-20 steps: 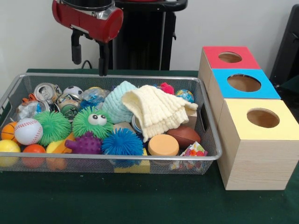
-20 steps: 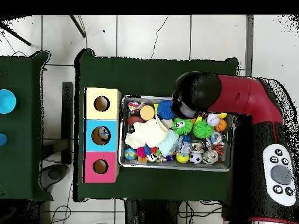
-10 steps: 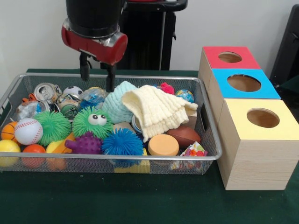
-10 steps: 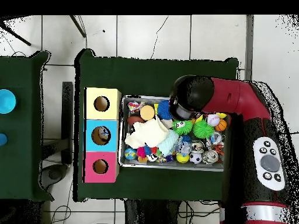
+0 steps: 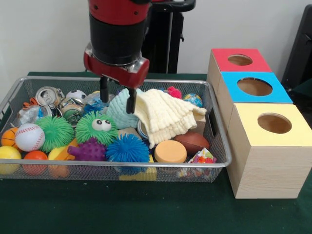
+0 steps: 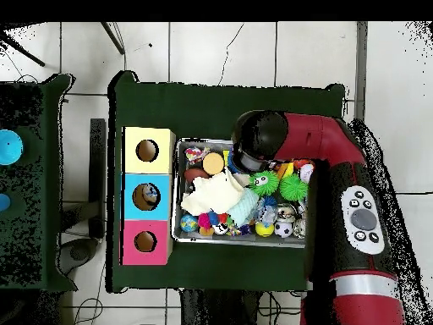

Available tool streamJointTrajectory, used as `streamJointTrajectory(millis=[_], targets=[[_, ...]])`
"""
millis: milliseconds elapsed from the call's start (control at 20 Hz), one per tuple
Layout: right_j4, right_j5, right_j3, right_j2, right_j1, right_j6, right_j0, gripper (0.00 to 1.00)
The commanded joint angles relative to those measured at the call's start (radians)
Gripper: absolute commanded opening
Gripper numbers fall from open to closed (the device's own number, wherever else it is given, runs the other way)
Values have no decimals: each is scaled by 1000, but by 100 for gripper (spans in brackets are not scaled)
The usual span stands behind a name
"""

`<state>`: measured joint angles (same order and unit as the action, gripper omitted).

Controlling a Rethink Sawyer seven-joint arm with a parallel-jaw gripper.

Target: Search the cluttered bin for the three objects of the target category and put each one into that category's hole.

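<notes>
A wire mesh bin holds a jumble of toys. A cream knitted cloth drapes over a teal knitted cloth. Nearby are a green fuzzy ball with eyes, a blue spiky ball, a purple spiky ball, a baseball and crushed cans. My gripper hangs open above the blue spiky ball, holding nothing. In the overhead view the arm's head hides the gripper.
Three wooden boxes stand right of the bin, each with a round hole: red, blue, yellow. An orange disc and a brown football lie near the bin's front right.
The arm has swung a little to the right and come lower, so the open gripper now hangs over the blue spiky ball. The toys have not moved.
</notes>
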<state>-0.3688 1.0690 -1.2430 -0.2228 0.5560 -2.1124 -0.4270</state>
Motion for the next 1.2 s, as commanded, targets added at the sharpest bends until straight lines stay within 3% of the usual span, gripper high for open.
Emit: streamJointTrajectory(millis=[50, 400, 700, 950, 1200], targets=[[-52, 102, 101, -62, -85, 170, 41, 100], [-42, 224, 139, -55, -40, 246, 35, 100], [-10, 154, 49, -82, 17, 324, -74, 100], [0, 155, -5, -105, 53, 383, -172, 100], [-28, 196, 40, -121, 45, 406, -196, 100]])
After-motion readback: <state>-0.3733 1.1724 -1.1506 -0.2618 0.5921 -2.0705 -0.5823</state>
